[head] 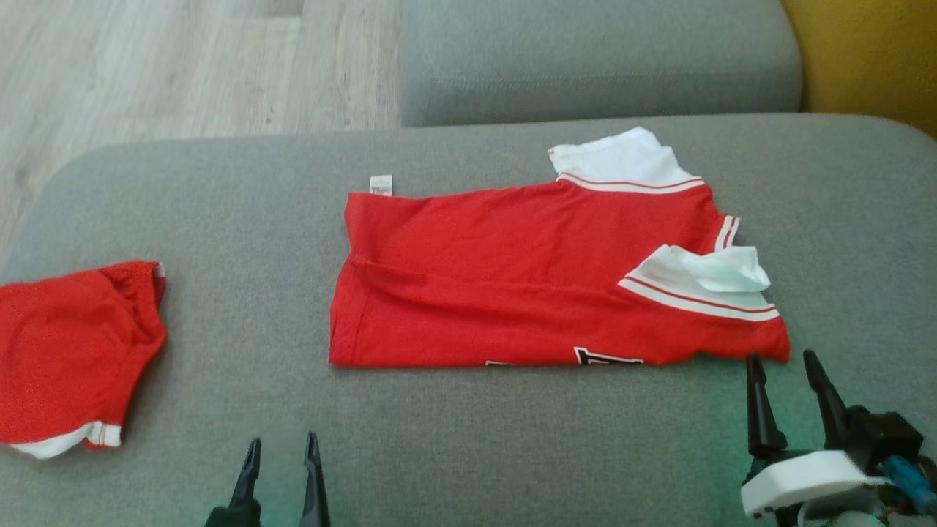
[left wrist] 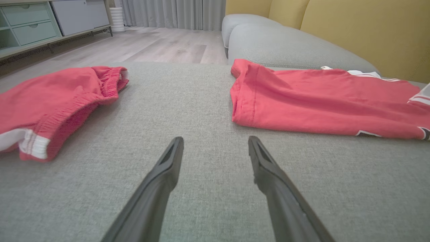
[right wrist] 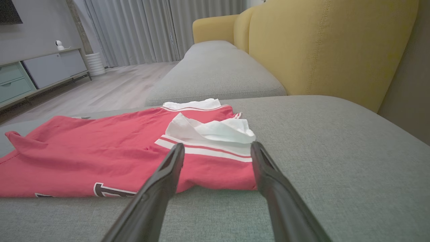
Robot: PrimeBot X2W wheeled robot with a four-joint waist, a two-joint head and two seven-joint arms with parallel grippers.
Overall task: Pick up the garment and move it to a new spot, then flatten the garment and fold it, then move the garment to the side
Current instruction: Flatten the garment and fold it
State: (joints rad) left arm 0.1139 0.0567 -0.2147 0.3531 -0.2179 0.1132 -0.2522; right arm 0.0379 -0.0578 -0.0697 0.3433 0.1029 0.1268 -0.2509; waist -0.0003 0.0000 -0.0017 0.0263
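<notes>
Red: one folded jersey (head: 512, 278), lettering unreadable; one pair of shorts (head: 66, 351) at left, on grey sofa (head: 234, 212). Fingers of left gripper (head: 282, 439) and right gripper (head: 780, 356) released.

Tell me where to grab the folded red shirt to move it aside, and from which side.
Take the red shirt by its two near corners, from the robot's side, low over the cushion: left gripper on the hem corner, right gripper on the shoulder corner. It lies flat and long, so one pinch might undo the fold.
</notes>
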